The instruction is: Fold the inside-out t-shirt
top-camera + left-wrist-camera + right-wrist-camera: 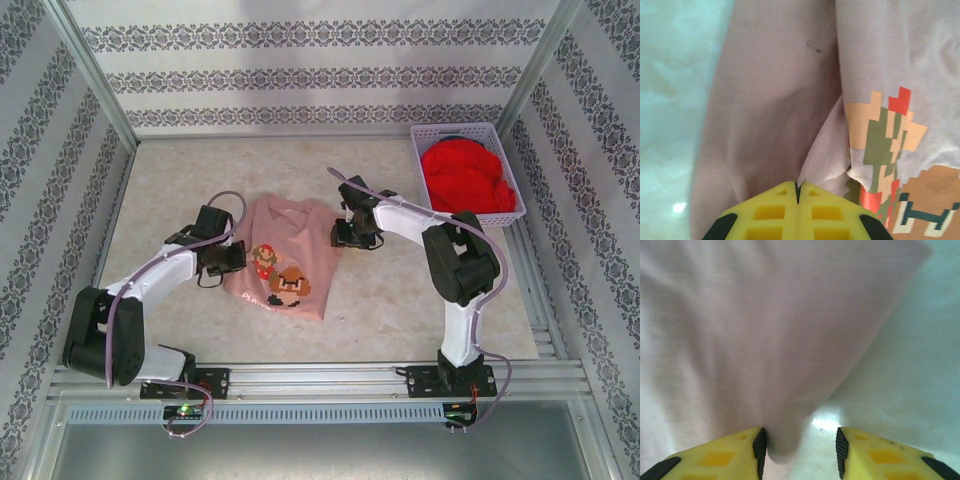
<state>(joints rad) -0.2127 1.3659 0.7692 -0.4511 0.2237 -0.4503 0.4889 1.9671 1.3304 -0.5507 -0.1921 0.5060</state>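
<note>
Rightward, red garment point(465, 175) in basket point(452, 128)

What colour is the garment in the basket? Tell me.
Bright red. The garment in the basket shows best in the top external view.

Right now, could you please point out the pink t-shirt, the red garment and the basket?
pink t-shirt point(288, 224), top view, plain cloth above the print.
red garment point(466, 176), top view, middle of the heap.
basket point(452, 127), top view, its far rim.

Dusty salmon-pink t-shirt point(290, 235) — crumpled, partly folded (pixel-art print uppermost) — centred on the table point(400, 310).
</note>
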